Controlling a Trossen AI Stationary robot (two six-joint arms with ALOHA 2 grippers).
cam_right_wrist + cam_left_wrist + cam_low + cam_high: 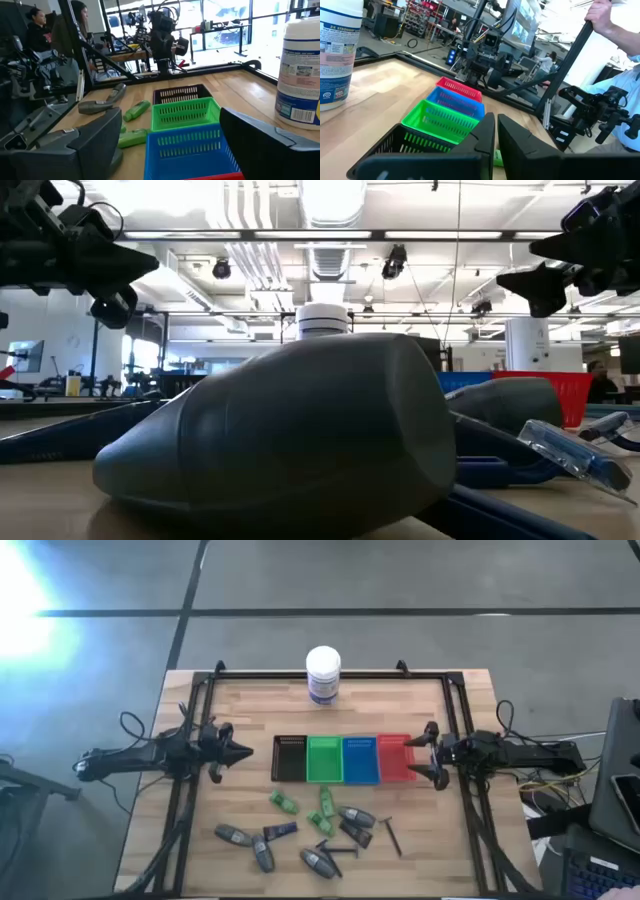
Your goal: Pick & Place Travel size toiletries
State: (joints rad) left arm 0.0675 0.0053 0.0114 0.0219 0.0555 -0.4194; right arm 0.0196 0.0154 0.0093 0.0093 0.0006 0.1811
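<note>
The toiletries lie scattered on the table's near half: small green bottles (283, 802), grey oval bottles (233, 835), navy tubes (280, 830) and black sticks (392, 837). In the low view one grey bottle (300, 430) lies on its side close up. My left gripper (247, 752) hovers left of the black tray (290, 758), shut and empty, also seen in its wrist view (496, 132). My right gripper (428, 754) hovers right of the red tray (394, 758), open and empty, its fingers wide apart in the right wrist view (170, 114).
The black tray, a green tray (323, 758), a blue tray (360, 760) and the red tray stand in a row mid-table. A white jar (323, 675) stands at the far edge. A black frame (450, 690) rims the table. People stand beyond it, one a hand (600, 15) on a pole.
</note>
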